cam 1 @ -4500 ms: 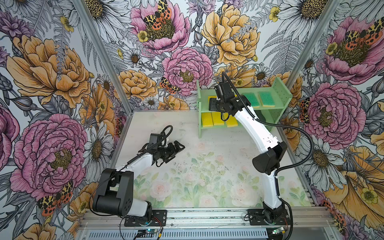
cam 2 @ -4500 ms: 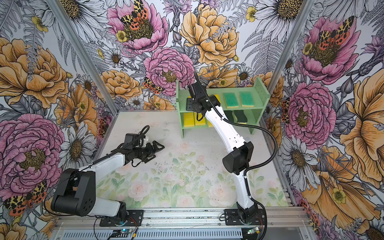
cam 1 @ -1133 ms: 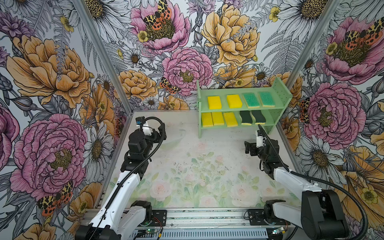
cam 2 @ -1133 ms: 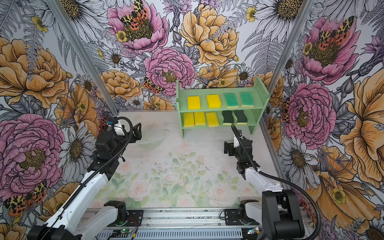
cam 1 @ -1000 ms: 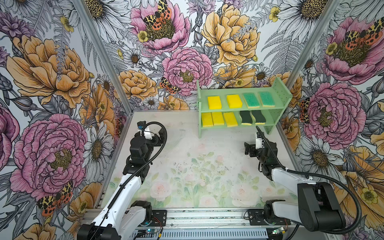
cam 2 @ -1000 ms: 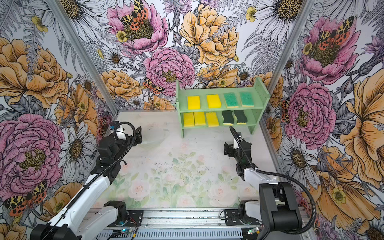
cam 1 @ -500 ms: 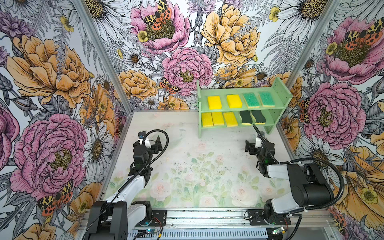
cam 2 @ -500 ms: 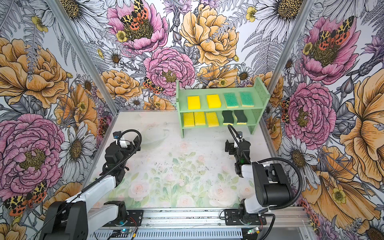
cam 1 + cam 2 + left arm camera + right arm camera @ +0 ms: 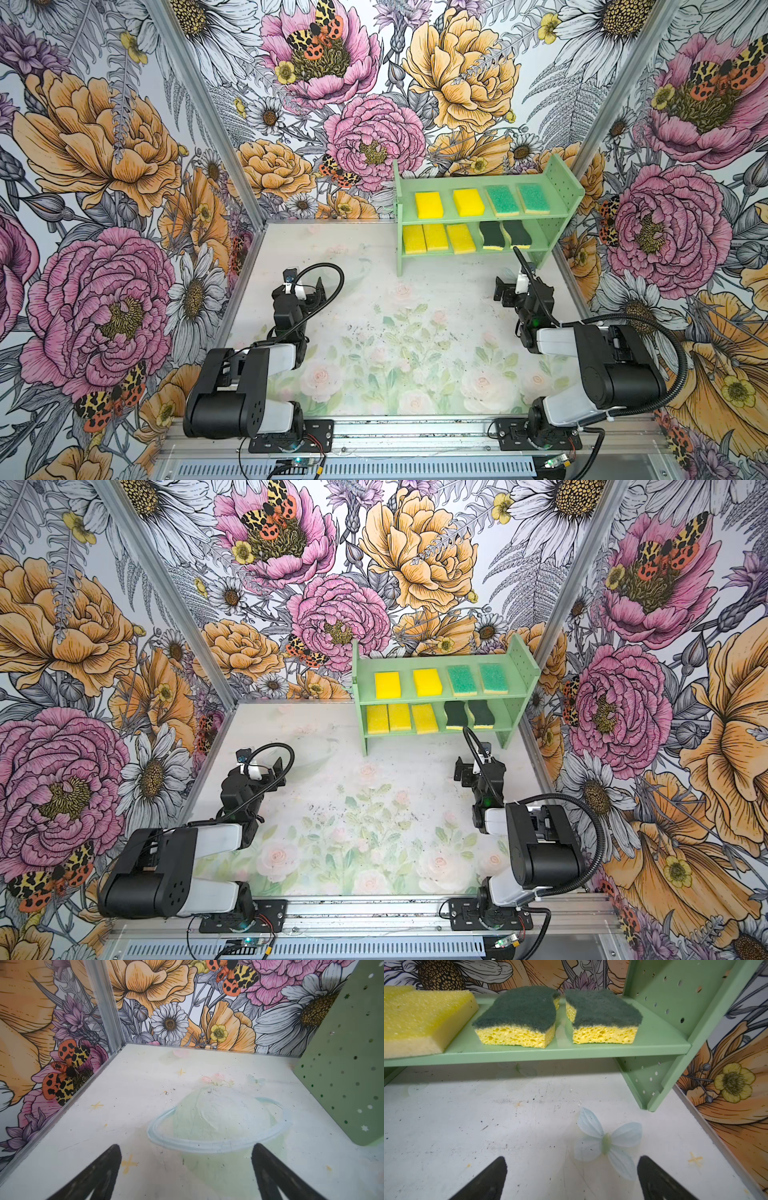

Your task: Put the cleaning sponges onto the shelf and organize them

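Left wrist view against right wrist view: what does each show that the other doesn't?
Only the left wrist view: the shelf from outside its pierced side panel, a ringed-planet print, no sponges. Only the right wrist view: two dark-green-topped sponges and a yellow sponge on the lower tier, a butterfly print. Both: the shelf, the table, and open, empty jaws (left gripper, right gripper).

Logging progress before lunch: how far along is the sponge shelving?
Done: the mint-green two-tier shelf holds five plain yellow foam sponges, two teal-topped rectangular sponges and two wavy dark-green-topped sponges. In hand: nothing; the left hand and right hand are open, empty. Left: no sponge shows on the table.
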Robot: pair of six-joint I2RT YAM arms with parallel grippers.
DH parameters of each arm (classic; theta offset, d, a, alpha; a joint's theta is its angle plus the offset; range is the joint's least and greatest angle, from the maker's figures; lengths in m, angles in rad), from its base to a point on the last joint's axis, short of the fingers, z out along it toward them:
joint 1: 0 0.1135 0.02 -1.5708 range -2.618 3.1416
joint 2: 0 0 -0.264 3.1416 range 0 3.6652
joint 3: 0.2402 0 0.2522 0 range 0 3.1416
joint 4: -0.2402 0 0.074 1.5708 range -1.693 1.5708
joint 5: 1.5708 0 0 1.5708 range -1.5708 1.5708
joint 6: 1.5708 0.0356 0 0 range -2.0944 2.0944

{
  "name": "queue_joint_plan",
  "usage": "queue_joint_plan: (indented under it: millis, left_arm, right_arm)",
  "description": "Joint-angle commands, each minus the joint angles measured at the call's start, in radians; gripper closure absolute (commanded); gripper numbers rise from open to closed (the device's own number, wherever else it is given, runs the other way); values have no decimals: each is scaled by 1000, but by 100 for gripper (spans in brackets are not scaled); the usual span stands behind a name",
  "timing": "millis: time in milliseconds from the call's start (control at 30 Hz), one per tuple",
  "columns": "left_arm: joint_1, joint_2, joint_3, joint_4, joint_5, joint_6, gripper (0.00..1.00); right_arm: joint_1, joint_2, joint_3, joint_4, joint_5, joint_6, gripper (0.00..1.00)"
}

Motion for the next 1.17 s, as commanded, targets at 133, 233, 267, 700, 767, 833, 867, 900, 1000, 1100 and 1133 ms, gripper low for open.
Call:
queue_joint_plan:
  millis: [133, 233, 267, 700, 767, 833, 867, 900, 1000, 1100, 1133]
  left_arm:
    - [-2, 107, -1, 194, -52, 16, 1]
    - [-4, 97, 57, 62, -88, 2, 1]
    - [-2, 104, 68, 56, -98, -1, 1]
    - [0, 99, 75, 34, -97, -7, 1]
    - [0, 99, 75, 34, -97, -7, 1]
    - [-1, 100, 75, 34, -96, -7, 1]
    - [-2, 99, 75, 34, -97, -6, 1]
    - [-1, 100, 75, 34, -97, -6, 1]
    - [-1, 100, 75, 34, -97, -7, 1]
    - [-3, 100, 76, 32, -98, -4, 1]
    - [-3, 100, 77, 30, -98, -4, 1]
  right_arm:
    - [2, 4, 9, 36, -12, 9, 0]
    - [2, 4, 10, 36, -13, 10, 0]
    - [2, 3, 9, 36, -13, 9, 0]
    - [2, 6, 10, 34, -13, 10, 0]
    - [2, 5, 9, 34, -13, 10, 0]
    - [2, 5, 9, 34, -13, 9, 0]
    - [2, 5, 10, 34, -13, 9, 0]
    - [2, 6, 10, 34, -13, 10, 0]
    - [2, 6, 10, 34, -13, 9, 0]
    - [2, 6, 9, 34, -14, 9, 0]
    - [2, 5, 9, 34, -14, 8, 0]
